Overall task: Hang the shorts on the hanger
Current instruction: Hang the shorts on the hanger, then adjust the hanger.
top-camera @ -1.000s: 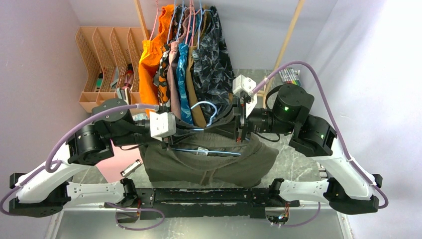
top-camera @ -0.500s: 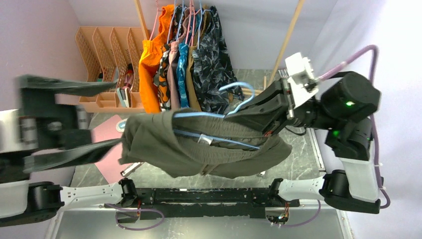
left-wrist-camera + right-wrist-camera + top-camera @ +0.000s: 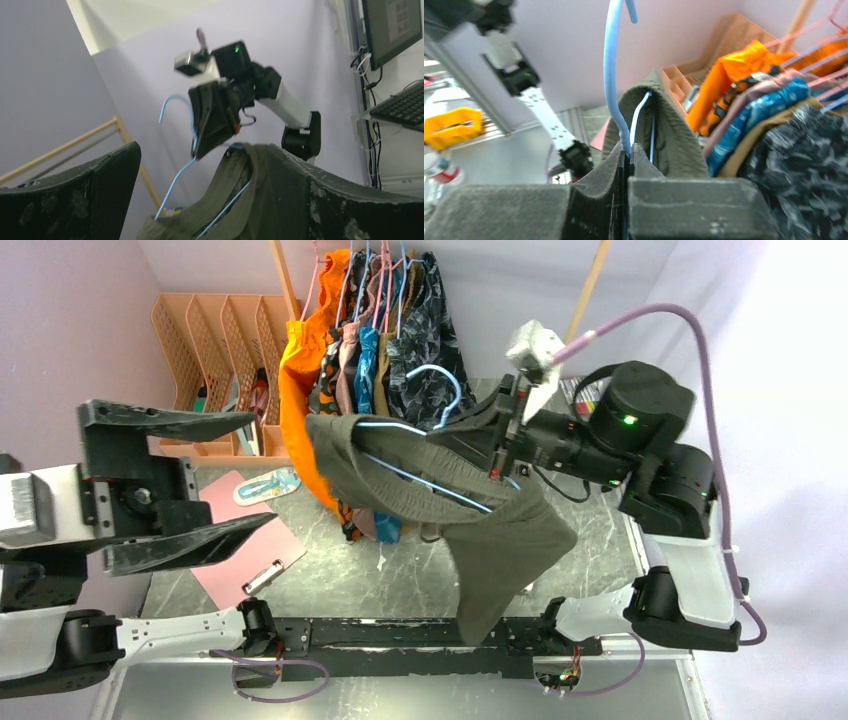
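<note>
Shorts (image 3: 500, 550) were on the hanger (image 3: 609, 75) at this point, waistband stretched around its two ends and up in the air, so I'd call the main job basically done. Your right gripper (image 3: 503, 453) was clamped tight on the hanger's neck just under the hook, carrying the whole thing. Your left gripper (image 3: 265, 470) was spread wide with nothing in it, well off to the hanger's left.

What's left, I think, is just tidying. The cloth sat lopsided, one long end dangling far below the hanger, and that could slide off.

Room-wise, the rack of hung clothes (image 3: 400, 330) was right behind the hanger, and I couldn't tell if the shorts brushed the orange garment (image 3: 305, 360). The tabletop (image 3: 400, 575) lay well below the hanger, with open air toward the left gripper.
</note>
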Tool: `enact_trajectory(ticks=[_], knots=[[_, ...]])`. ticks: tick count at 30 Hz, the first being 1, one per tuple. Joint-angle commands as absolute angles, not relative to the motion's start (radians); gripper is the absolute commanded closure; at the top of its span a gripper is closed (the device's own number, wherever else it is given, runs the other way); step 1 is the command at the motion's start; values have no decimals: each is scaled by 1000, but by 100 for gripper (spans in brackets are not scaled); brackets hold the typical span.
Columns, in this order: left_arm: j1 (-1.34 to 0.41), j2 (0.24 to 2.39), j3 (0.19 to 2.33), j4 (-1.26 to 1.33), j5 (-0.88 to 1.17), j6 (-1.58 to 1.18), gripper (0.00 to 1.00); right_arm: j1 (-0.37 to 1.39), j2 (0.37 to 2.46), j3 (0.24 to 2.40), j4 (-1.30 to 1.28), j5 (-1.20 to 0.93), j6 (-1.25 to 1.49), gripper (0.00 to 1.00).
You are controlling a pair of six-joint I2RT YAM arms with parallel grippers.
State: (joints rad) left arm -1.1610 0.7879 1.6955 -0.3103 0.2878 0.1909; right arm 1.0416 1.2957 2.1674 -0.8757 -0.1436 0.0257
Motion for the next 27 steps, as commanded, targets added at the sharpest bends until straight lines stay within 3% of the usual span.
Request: enact_trajectory(ticks=[1,4,9,18,27], knots=[[-1159,797,1678,-343,253,214,2,1045,1249,2265,-811,-281,31,100],[-1159,805,1670,-356,237,219,2,1045,1258,2274,-860,-293,25,100],[-1159,820,1688,-416,165,223,5,1045,1254,2261,-953,-132,34,100],[-1158,802,1571,-489,3,243,9,1045,1183,2160,-947,-234,32,100],[-1159,923,1606,-475,174,270,8,1045,1173,2145,-950,-395,3,100]])
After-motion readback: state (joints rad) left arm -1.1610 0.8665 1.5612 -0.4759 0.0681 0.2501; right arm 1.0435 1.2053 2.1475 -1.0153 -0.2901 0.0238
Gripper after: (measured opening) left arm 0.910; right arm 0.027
